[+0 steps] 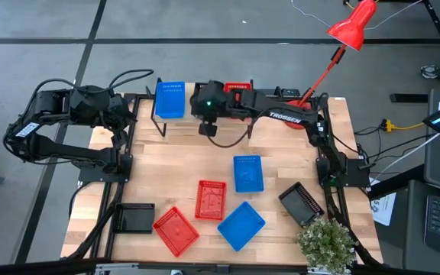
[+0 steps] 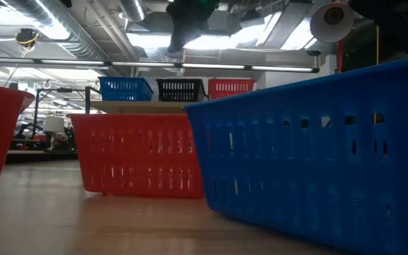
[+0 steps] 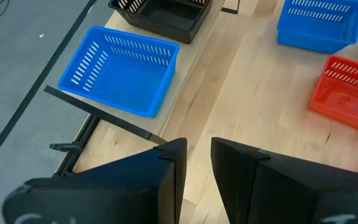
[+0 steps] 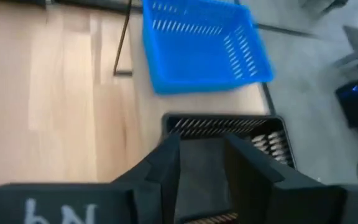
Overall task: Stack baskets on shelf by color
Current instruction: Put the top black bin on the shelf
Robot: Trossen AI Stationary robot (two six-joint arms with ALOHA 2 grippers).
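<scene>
The right gripper [image 4: 201, 180], jaws open, straddles the shelf's black basket [image 4: 266, 140]; withdrawing carelessly could snag its rim.

Three baskets [image 2: 179, 89] sit side by side on the shelf [image 1: 176, 122] at twelve o'clock. Six more lie scattered on the table [image 1: 159, 172] from four to seven o'clock.
</scene>
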